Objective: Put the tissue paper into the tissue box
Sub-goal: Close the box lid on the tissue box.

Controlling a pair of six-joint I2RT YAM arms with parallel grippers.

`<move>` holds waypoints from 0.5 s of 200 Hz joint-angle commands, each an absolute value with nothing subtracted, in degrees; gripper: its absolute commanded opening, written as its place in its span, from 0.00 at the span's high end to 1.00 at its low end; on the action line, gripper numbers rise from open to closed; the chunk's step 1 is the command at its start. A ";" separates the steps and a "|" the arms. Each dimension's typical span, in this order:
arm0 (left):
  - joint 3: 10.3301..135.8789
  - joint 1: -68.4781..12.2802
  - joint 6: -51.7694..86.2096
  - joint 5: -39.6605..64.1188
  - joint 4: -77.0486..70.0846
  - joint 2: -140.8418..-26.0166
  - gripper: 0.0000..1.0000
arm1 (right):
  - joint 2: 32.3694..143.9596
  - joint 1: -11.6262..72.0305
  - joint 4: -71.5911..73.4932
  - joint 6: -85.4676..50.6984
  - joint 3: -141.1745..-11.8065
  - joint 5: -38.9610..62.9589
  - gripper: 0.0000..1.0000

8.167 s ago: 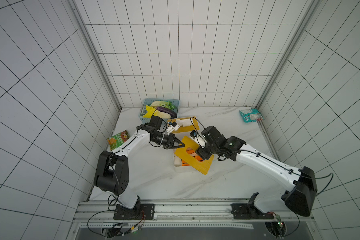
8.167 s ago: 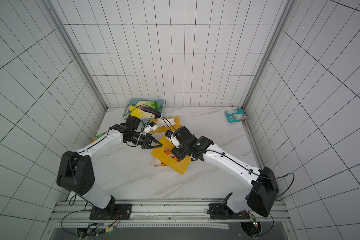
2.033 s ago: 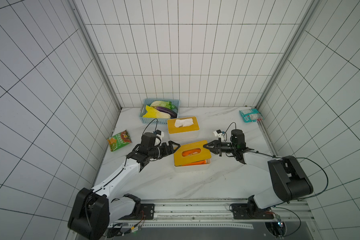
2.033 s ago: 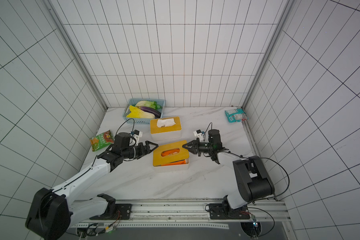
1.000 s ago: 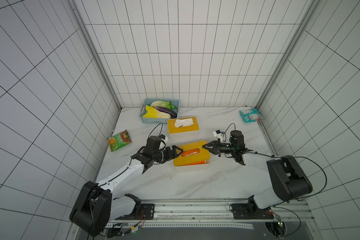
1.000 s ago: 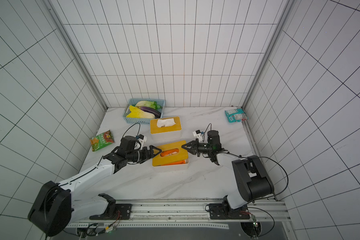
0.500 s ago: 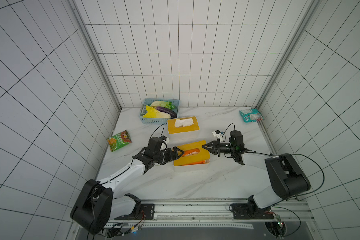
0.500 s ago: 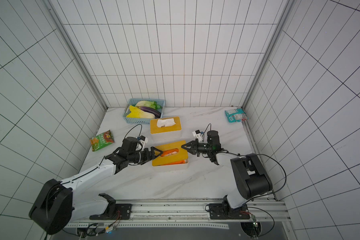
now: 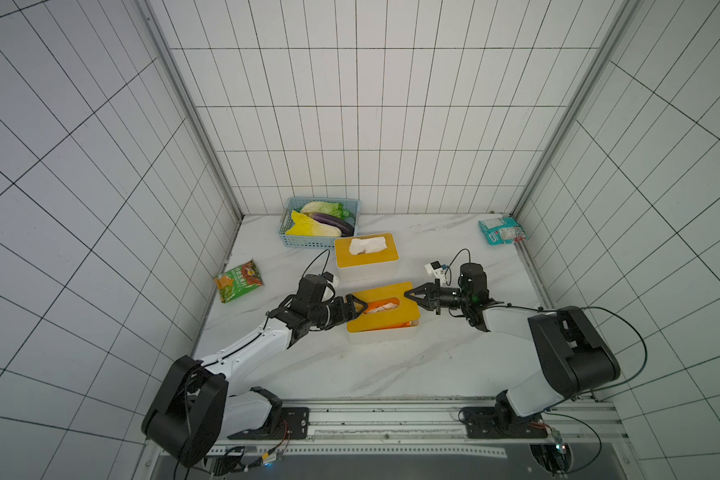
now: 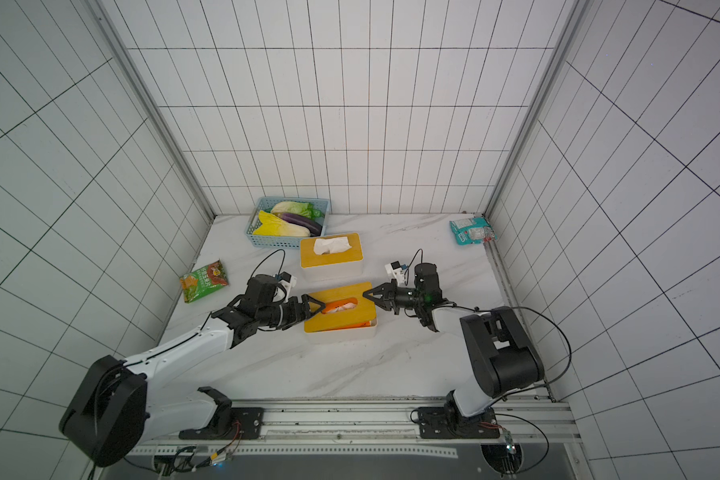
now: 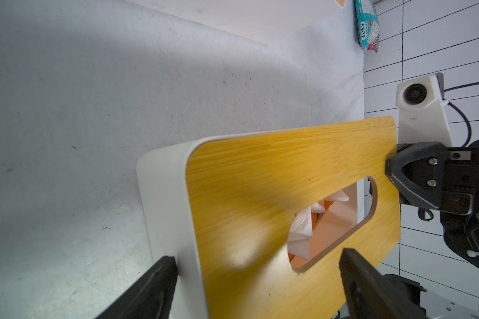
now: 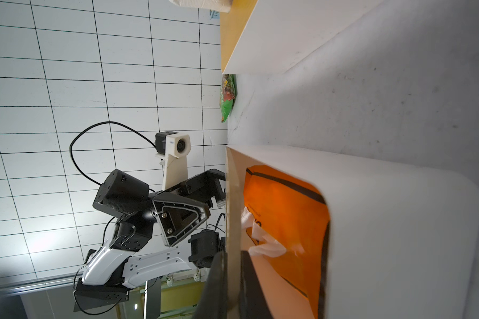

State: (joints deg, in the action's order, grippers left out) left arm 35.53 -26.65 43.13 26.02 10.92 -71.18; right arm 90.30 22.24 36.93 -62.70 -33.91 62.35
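Note:
The near tissue box [image 9: 381,336] is white with a yellow wooden lid [image 9: 371,320] that sits askew, lifted off the rim at its right end. My right gripper [image 9: 410,296] is shut on that end's thin edge [image 12: 233,193]. The tissue paper [image 9: 382,307], white sheets in an orange pack [image 12: 282,215], lies inside and shows through the lid's slot [image 11: 302,232]. At the box's left end my left gripper [image 9: 357,306] stands open. One of its fingers [image 11: 155,287] is beside the white wall and the other is over the lid.
A second lidded tissue box [image 9: 366,259], with white tissue poking out, stands just behind. A blue basket [image 9: 304,242] of vegetables is at the back, a green snack bag [image 9: 238,280] at the left and a teal packet [image 9: 501,230] in the back right corner.
My left gripper has moved right until its open jaws straddle the box's left end, and they have opened wide. The right gripper has closed on the lid.

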 commanded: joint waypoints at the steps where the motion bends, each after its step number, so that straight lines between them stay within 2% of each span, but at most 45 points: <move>1: 35.16 -27.57 42.98 25.61 9.05 -71.85 0.12 | 92.00 23.01 36.03 -62.14 -32.35 61.35 1.00; 59: 36.18 -28.47 43.10 24.65 9.05 -72.88 0.16 | 93.59 23.18 37.13 -62.23 -31.99 61.44 1.00; 100: 36.84 -29.43 42.99 23.62 9.52 -74.25 0.22 | 94.30 23.28 37.95 -62.58 -31.82 61.61 1.00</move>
